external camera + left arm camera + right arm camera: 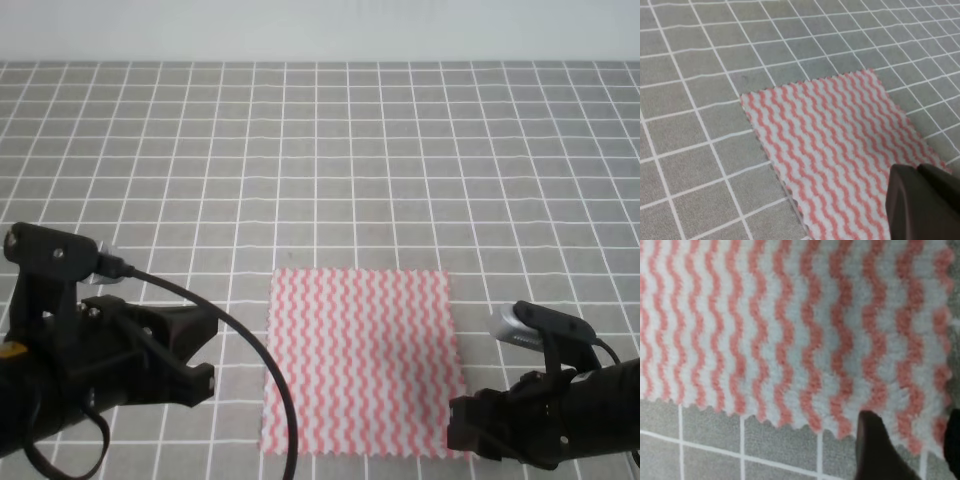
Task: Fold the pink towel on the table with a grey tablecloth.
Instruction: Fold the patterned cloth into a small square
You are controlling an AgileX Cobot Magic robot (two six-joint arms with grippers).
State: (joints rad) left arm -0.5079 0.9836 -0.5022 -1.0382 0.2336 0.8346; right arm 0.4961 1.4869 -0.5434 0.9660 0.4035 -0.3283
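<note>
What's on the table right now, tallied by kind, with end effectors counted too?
Pink towel, lying flat: 1
Table with a grey tablecloth: 1
End effectors, left end effector and right end effector: 2
Total: 4

High overview (wrist views nearer) above pink towel (362, 362)

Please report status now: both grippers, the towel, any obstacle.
Left gripper jaws open, off the towel's left edge. Right gripper jaws open, at the near right corner. Pink towel flat, unfolded on the grey tablecloth. Nothing in the way.
</note>
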